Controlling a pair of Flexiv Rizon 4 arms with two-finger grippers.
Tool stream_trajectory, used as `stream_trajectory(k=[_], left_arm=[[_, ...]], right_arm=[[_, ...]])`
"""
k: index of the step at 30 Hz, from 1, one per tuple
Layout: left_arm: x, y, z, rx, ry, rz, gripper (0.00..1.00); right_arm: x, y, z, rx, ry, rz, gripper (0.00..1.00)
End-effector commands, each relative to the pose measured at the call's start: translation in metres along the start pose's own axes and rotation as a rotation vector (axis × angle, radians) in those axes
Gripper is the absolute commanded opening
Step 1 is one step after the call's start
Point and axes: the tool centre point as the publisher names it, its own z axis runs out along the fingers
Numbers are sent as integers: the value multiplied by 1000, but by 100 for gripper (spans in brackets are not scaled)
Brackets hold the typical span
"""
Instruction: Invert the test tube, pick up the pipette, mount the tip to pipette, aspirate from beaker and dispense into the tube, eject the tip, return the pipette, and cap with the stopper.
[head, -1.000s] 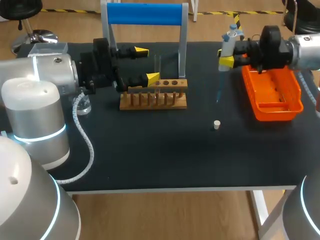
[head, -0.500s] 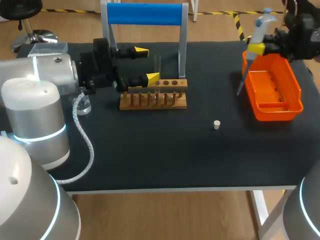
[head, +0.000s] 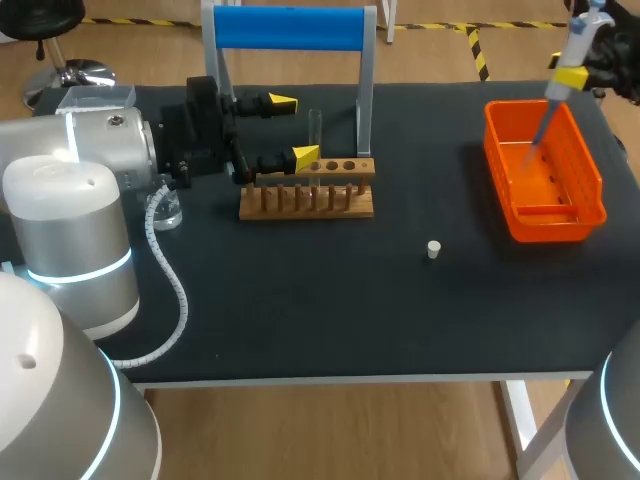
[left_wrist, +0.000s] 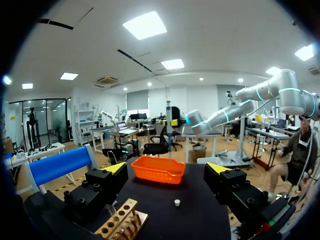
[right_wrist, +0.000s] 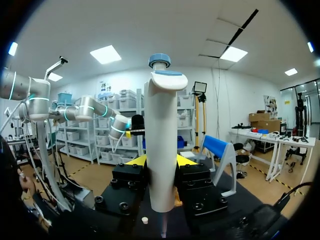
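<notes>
**Item: pipette (head: 579, 36), tip mounted.** Held in right gripper (head: 571, 77), both yellow-tipped fingers pressed on the barrel from two sides. Long axis near upright, plunger head leaning toward 1 o'clock, tip toward 7 o'clock.

**Key relation.** Tip end over the far half of the orange tray (head: 500, 175), which sits toward 6 o'clock from the gripper. Height of the tip above the tray floor not readable. Judged step: tip ejection, with only a release over the tray needed. Risk: a tilted tip falling against the near wall or bouncing out.

**Left gripper (head: 291, 128).** Fingers spread wide, holding nothing, pointing toward 3 o'clock. Test tube (head: 314, 135) upright in the wooden rack (head: 310, 203), just ahead of the fingertips. Nearer arm for the tube, well apart from the tray.

**Stopper (head: 433, 249).** Loose on the table, at 8 o'clock from the tray and 4 o'clock from the rack.

**Surface and room.** Black matte table (head: 330, 310), with the tray close to its 3 o'clock edge.
</notes>
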Motion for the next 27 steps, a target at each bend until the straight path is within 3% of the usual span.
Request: stream_trajectory(k=[1,15,27], left_arm=[[1,1,0,3,-4,1,100],[1,1,0,3,-4,1,100],[1,1,0,3,-4,1,100]], right_arm=[[-10,-1,-11,16,46,-5,0],[-30,-16,-36,25,33,-14,0],[-34,-27,-55,37,54,-12,0]])
